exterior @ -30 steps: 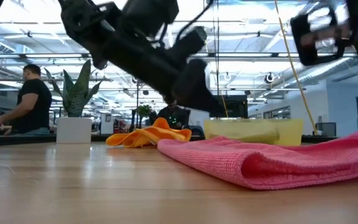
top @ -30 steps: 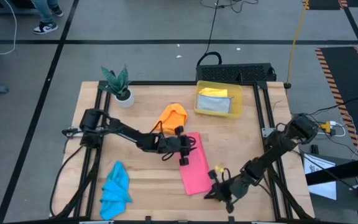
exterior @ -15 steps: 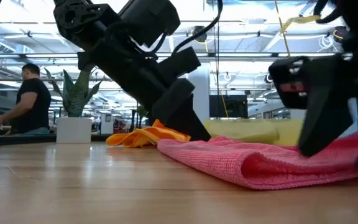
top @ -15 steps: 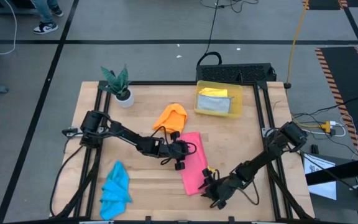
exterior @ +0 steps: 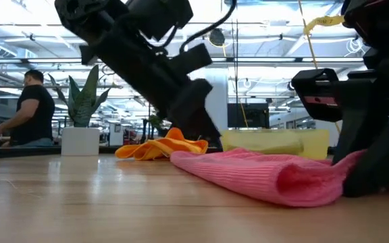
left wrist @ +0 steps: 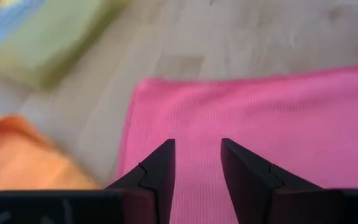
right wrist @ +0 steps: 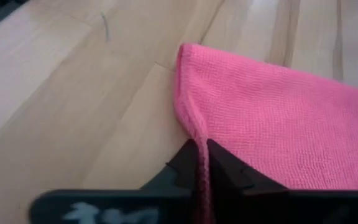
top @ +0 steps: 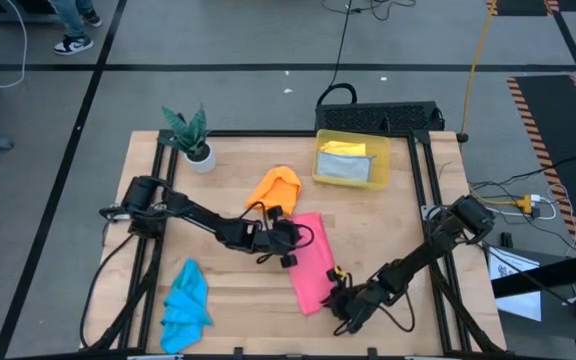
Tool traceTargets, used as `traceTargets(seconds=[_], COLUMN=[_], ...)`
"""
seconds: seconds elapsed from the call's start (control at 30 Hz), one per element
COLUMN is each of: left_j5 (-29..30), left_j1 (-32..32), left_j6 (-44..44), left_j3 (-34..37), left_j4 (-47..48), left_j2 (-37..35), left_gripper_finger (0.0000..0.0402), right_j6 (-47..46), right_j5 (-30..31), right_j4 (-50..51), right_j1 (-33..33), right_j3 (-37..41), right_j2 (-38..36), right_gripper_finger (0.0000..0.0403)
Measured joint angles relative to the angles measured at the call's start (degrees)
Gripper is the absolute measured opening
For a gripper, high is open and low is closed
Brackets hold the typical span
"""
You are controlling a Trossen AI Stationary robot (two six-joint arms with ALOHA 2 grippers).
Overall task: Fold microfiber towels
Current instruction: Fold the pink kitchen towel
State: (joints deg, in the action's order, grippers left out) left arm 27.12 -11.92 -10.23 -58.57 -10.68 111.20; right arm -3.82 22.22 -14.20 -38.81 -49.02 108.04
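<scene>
A pink microfiber towel (top: 313, 262), folded into a long strip, lies on the middle of the table. My right gripper (right wrist: 201, 146) is at its near right end and is shut on its edge. My left gripper (left wrist: 197, 165) stands open and slants down over the towel's far left part, close to the orange towel (top: 275, 187). A blue towel (top: 185, 300) lies crumpled at the near left. In the yellow bin (top: 351, 160) at the far right lie a yellow and a grey cloth. My right gripper pinches the pink towel's edge (right wrist: 191, 121) between its two fingers, a little back from the corner (right wrist: 188, 53). The fingers slant down from the near right side. The edge rises in a small ridge at the fingers; the rest lies on the table. Whether my left gripper's fingertips touch the pink towel, I cannot tell.
A potted plant (top: 193, 135) stands at the far left corner. Bare wood lies between the pink towel and the table's right edge (top: 398, 240). In the low view a person (exterior: 36, 108) shows in the room beyond the table.
My right gripper has come down to the pink towel's near end, stood open astride its edge and then shut on it; the towel's near end is now bunched up against the fingers. My left gripper has tipped further down and shifted slightly toward the table's left.
</scene>
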Motion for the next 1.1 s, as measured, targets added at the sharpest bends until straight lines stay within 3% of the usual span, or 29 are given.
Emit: traceTargets(seconds=[0.13,0.33,0.47,0.63,0.83,1.0,1.1], left_j5=[0.11,0.36,-0.95,-4.75,2.03,10.41,11.79], left_j1=[-0.04,0.8,1.14,-0.13,-2.79,-4.44,-4.83], left_j6=[-1.59,-3.02,-2.44,-1.24,0.59,-3.8,-5.05], left_j3=[0.09,0.28,0.3,0.2,0.2,0.2,0.22], left_j4=[5.49,6.65,2.38,-6.67,0.07,9.83,11.27], left_j2=[-0.37,0.63,1.8,3.42,0.19,-2.66,-2.93], left_gripper_finger=[0.0131,0.0131,0.0131,0.0131,0.0131,0.0131,0.0131], right_j6=[-0.87,-9.16,-11.67,-11.79,-12.04,-12.01,-11.84], right_j5=[-2.35,-11.77,-18.0,-19.37,-19.37,-19.4,-19.66], right_j4=[-0.39,-1.88,-2.15,-2.44,-0.68,2.61,5.49], right_j1=[-0.76,-1.05,-1.11,-0.31,2.98,8.1,12.04], right_j3=[0.3,0.22,0.22,0.18,0.13,0.11,0.16], right_j2=[-1.76,-6.51,-9.27,-12.75,-18.04,-21.13,-21.0], right_gripper_finger=[0.0011,0.0006,0.0004,0.0007,0.0008,0.0008,0.0008])
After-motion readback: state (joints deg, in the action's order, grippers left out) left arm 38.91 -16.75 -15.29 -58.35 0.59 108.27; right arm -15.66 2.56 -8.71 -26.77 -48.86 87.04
